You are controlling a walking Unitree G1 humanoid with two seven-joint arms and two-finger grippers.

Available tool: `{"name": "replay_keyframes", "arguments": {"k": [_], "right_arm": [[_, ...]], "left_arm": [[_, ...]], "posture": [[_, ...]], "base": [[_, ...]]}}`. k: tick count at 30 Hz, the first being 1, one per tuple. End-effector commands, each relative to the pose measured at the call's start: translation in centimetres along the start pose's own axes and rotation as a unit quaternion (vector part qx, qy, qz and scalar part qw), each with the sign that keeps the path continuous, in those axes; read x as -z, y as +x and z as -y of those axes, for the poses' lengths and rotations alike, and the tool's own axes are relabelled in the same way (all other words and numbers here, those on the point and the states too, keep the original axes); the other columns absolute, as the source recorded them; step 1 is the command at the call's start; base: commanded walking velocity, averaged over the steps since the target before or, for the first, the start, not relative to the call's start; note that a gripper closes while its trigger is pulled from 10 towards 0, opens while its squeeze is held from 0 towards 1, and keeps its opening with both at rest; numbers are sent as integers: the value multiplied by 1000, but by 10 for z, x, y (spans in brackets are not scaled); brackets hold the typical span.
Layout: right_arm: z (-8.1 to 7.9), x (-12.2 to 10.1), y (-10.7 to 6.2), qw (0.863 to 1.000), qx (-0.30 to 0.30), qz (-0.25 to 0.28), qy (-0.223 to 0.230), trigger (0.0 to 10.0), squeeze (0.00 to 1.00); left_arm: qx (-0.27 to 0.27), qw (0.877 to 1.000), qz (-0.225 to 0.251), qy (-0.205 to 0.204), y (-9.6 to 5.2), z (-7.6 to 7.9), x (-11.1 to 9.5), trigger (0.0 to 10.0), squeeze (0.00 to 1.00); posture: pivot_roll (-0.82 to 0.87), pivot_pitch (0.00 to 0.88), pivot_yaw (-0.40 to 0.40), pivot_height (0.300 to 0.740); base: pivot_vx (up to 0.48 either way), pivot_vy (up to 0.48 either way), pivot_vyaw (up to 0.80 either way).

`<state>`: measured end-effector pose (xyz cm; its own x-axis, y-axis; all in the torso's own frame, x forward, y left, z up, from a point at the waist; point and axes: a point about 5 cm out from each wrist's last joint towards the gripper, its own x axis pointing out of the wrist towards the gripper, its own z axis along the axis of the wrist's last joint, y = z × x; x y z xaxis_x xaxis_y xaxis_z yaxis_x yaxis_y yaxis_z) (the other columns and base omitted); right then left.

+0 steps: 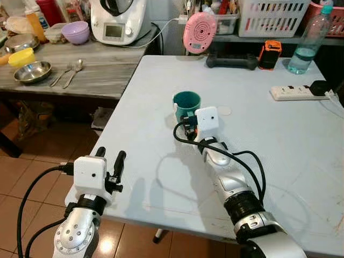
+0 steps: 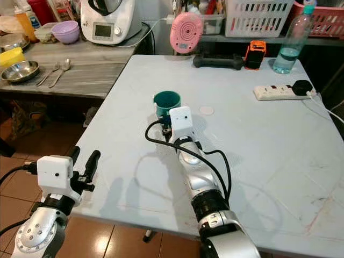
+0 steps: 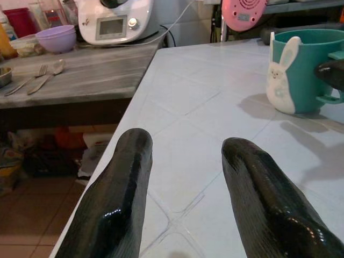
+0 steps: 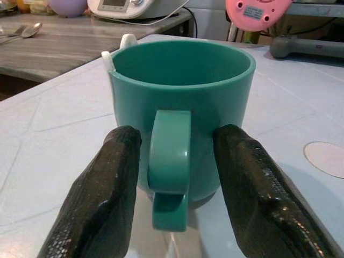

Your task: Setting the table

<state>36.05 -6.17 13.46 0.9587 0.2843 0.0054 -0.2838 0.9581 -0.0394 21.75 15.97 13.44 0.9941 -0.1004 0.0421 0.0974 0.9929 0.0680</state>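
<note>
From the left eye view you have the teal mug (image 1: 186, 104) standing upright near the middle of the white table (image 1: 279, 150), with your right arm stretched across the tabletop so that the right gripper (image 1: 188, 122) sits just on the near side of the mug, on the handle side. The left gripper (image 1: 110, 159) hovers at the table's near-left edge, well apart from the mug, fingers spread and empty — parked, it seems, so the right arm has room. On the grey side counter (image 1: 102, 75) a steel bowl (image 1: 33, 72), a fork (image 1: 61, 75) and a spoon (image 1: 73, 72) lie together, likely the next pieces for the setting. The right eye view shows the same layout. In the left wrist view you look between the two parted black fingers (image 3: 115, 199) at bare tabletop, with the mug's bunny decoration (image 3: 283, 80) off to the upper right. In the right wrist view the fingers (image 4: 102, 199) stand apart on either side of the mug's handle (image 4: 170, 161), close beside it but not pinched on it — I judge this a line-up for a handle grasp, or a release.
</note>
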Motion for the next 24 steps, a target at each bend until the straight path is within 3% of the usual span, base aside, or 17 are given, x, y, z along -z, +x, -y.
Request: {"name": "replay_keyframes", "arguments": {"k": [1, 15, 22, 23, 24], "right_arm": [[-5, -4, 3, 1000, -6, 7, -1, 0, 0], [-1, 1, 4, 1000, 2, 13, -16, 0, 0], [2, 0, 2, 999, 6, 27, -28, 0, 0], [3, 0, 2, 999, 7, 27, -30, 0, 0], [5, 1, 1, 999, 8, 26, -32, 0, 0]], "left_arm": [[-6, 1000, -1, 9, -2, -4, -2, 10000, 0], [-4, 1000, 4, 4, 1, -3, -2, 10000, 0], [45, 998, 21, -30, 3, 6, -6, 10000, 0], [66, 997, 22, -42, 2, 9, -8, 9373, 0], [85, 995, 22, -48, 1, 12, -10, 8118, 0]], "posture": [[-26, 122, 68, 740], [-34, 103, 56, 740], [-51, 97, 56, 740], [-55, 94, 54, 740], [-61, 91, 51, 740]], "base": [[0, 0, 0], [0, 0, 0], [0, 0, 0], [0, 0, 0], [0, 0, 0]]}}
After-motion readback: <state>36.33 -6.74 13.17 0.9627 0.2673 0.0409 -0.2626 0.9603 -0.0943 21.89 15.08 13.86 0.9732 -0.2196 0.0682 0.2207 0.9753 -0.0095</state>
